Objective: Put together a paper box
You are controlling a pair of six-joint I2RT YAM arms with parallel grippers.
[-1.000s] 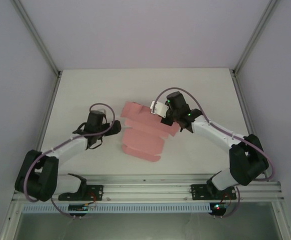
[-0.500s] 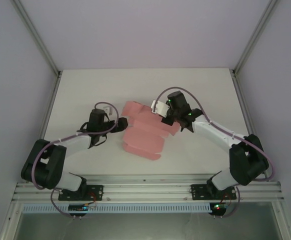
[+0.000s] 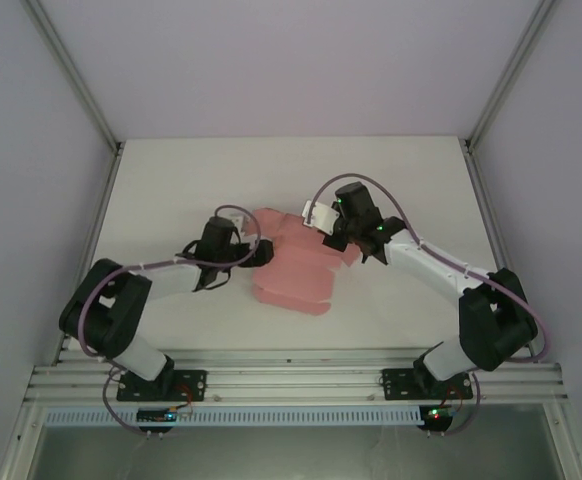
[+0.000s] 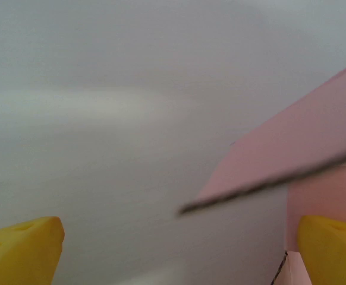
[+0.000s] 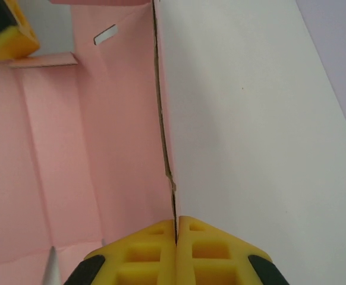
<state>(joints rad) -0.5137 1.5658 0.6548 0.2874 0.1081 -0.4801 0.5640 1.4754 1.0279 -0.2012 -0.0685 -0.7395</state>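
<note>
Top external view: paper box lies mid-worktop, between the two arms, a pale-pink creased cut-out, partly folded, with flaps standing up along its far and right sides. Left end effector sits low at the box's left edge, touching or just beside the card; cannot tell which from this angle. Right end effector is at the box's far right corner, over a raised flap.

Left wrist view: left end effector is spread wide, one yellow fingertip at the bottom left and the other at the bottom right, well apart. A pink flap of the paper box crosses the right half, its thin dark cut edge running diagonally between the fingers. The right-hand finger is against pink card; nothing is pinched. Blurred grey-white worktop fills the rest.

Right wrist view: right end effector is fully closed, yellow pads pressed together on the thin upright edge of a paper box wall, so it has hold of the card. Pink panels with creases spread to the left, and a small cut slot shows near the top. White worktop lies to the right. A yellow finger of the left end effector pokes into the top left corner, resting by a flap.
</note>
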